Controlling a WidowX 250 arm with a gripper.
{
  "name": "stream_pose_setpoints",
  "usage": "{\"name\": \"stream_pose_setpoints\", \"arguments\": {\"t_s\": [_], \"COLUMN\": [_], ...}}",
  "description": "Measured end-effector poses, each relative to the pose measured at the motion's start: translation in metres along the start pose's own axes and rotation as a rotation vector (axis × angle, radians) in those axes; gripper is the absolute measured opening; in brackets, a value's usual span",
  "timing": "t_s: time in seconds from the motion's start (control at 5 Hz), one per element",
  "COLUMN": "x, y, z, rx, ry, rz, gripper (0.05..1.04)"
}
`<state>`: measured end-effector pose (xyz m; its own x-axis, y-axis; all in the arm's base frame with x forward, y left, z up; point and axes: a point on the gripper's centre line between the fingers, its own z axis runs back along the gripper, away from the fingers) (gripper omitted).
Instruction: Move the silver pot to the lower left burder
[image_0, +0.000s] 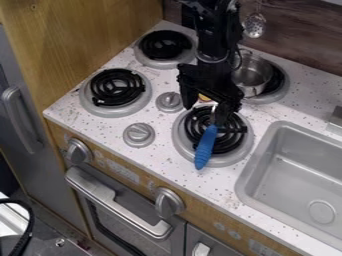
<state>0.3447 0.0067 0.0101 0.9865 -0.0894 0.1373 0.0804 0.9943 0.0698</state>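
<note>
My fingers (190, 98) are spread wide; the silver pot (251, 75) sits ungrasped toward half past one. Lifting and carrying it to the lower left burner (117, 89), at ten o'clock, remain.

"What's over the near right burner (232, 144)?"
"A blue handle (206, 147), slanting across coil and rim. The grey sink (248, 172) is just beside that burner."
"And behind?"
"A perforated spoon (254, 25) hangs by the brown wall (304, 47)."
</note>
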Motion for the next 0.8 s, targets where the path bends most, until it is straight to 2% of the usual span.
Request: {"name": "stream_pose_setpoints", "arguments": {"t_s": [0.2, 0.4, 0.6, 0.8], "x": [-0.007, 0.012, 0.04, 0.078], "y": [-0.002, -0.012, -0.029, -0.05], "z": [-0.013, -0.017, -0.019, -0.016], "rx": [-0.007, -0.015, -0.016, -0.021], "ry": [0.043, 0.034, 0.02, -0.054], "rz": [-0.004, -0.077, -0.165, -0.253], "gripper": [0.997, 0.997, 0.997, 0.997]}}
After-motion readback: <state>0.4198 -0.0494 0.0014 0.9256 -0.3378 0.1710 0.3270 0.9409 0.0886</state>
